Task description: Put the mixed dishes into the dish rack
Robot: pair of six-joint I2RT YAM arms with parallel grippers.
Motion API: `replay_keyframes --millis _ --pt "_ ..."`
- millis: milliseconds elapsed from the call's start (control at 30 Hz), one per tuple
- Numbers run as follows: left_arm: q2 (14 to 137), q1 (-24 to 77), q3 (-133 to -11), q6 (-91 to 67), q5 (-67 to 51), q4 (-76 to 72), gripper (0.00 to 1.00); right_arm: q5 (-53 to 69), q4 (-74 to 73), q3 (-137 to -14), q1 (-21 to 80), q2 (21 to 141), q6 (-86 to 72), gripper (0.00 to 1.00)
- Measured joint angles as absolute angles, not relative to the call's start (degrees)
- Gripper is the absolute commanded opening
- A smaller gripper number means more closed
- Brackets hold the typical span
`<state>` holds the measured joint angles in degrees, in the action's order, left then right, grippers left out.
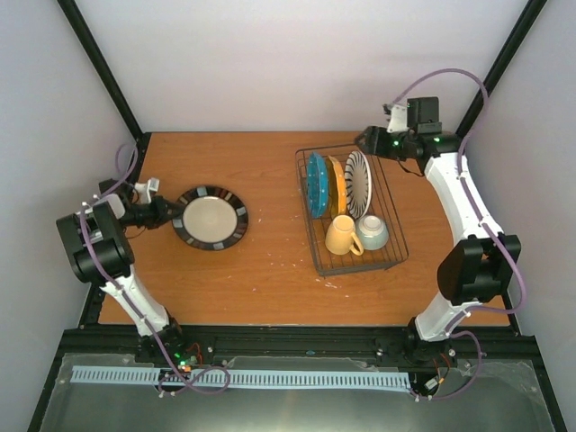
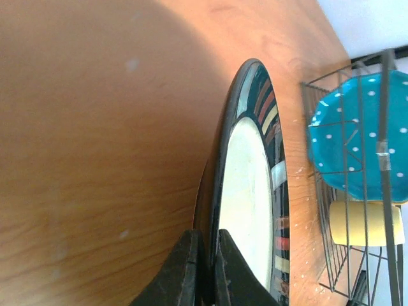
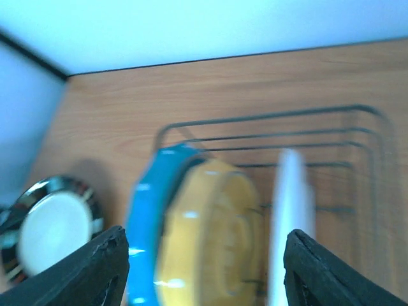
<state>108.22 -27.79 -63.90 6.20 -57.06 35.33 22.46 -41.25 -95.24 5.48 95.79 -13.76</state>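
A flat orange-brown wooden tabletop (image 1: 261, 270) is enclosed on three sides by plain white matte walls: a back wall (image 1: 297, 63), a left wall (image 1: 40, 117) and a right wall (image 1: 551, 108). Slanted black metal posts (image 1: 101, 67) are set in the two far corners. The near edge is bordered by a black metal rail (image 1: 297, 340). Below it, a long white slotted strip (image 1: 270, 379) is laid across a dull grey surface (image 1: 99, 409). Small white specks (image 1: 333, 283) are scattered on the wood. Everything is lit softly and evenly.

You're looking at the rack (image 1: 340, 263) holding teal plate (image 1: 316, 184), orange plate (image 1: 337, 186) and striped plate (image 1: 358, 184) standing on edge, yellow mug (image 1: 342, 235) and green bowl (image 1: 372, 232) sitting at its near end, dark-rimmed beige plate (image 1: 211, 217) held up by the left gripper well apart to its left.
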Motion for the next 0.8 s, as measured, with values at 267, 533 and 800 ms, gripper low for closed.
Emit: replay_keyframes --millis 267,533,800 --pt "99.55 -14.57 -71.68 -3.57 -58.13 29.12 0.01 47.7 -34.2 -97.67 11.51 100.97 -15.14 0.7" --pt "98.02 -8.05 -79.24 -15.07 -64.66 19.09 0.01 62.61 -33.43 -97.89 14.81 108.92 -16.82 0.72" --pt "97.86 -6.28 -79.24 -23.73 -67.55 10.0 0.01 69.89 -27.44 -98.39 15.35 111.96 -22.09 0.73"
